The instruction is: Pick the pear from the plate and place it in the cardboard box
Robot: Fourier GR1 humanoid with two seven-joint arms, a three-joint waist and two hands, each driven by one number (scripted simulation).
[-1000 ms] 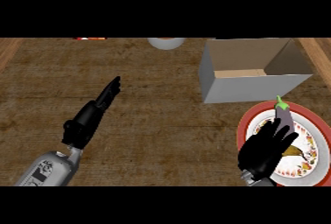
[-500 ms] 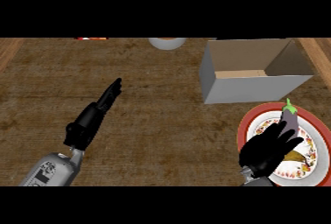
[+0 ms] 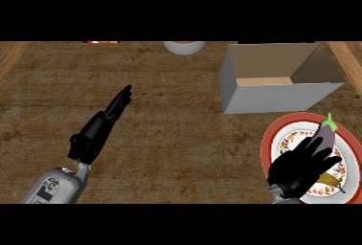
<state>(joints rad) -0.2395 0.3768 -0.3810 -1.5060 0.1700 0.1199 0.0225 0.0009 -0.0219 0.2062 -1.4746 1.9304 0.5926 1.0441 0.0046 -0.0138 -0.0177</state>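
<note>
The grasp and the transfer are both left to do. Our right robot hand point(image 3: 300, 165) hovers over the plate point(image 3: 270, 143), fingers spread and grasping nothing. What we take for the pear point(image 3: 331, 181) lies beneath it, near an aubergine point(image 3: 324, 136). The cardboard box point(image 3: 276, 98) waits beyond. Our left robot hand point(image 3: 106, 119) rests released, far left.

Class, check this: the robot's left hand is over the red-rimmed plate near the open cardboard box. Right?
No: the head view shows the right hand over the red-rimmed plate near the open cardboard box. The left hand is off to the left, over the counter.
</note>
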